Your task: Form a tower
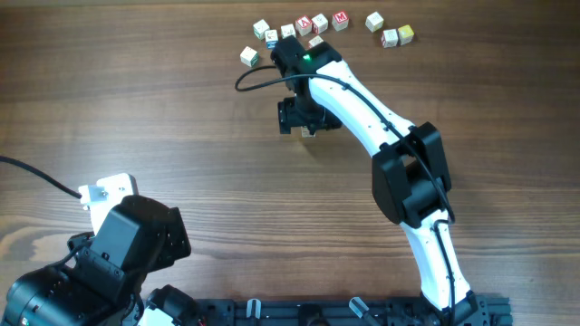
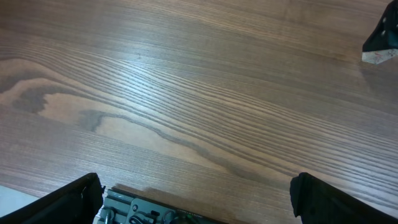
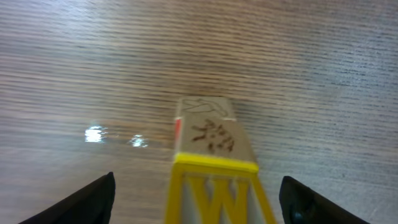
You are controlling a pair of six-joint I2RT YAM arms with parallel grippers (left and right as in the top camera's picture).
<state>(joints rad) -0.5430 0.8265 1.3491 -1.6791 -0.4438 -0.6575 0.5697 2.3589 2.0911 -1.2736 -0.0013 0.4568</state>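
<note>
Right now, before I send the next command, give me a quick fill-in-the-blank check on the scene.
1. The right gripper is ___, its fingers either side of the tower.
2. One face of the tower bears a yellow letter ___.
3. The left gripper holds ___.
Missing words: open, W, nothing.

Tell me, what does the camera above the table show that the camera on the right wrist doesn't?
Only the overhead view shows the loose letter cubes scattered near the top and the whole right arm. Only the right wrist view shows the tower close up: sketches on its cream lower blocks, a yellow W on its side. Both show the wooden table and the right gripper, open around the tower.
</note>
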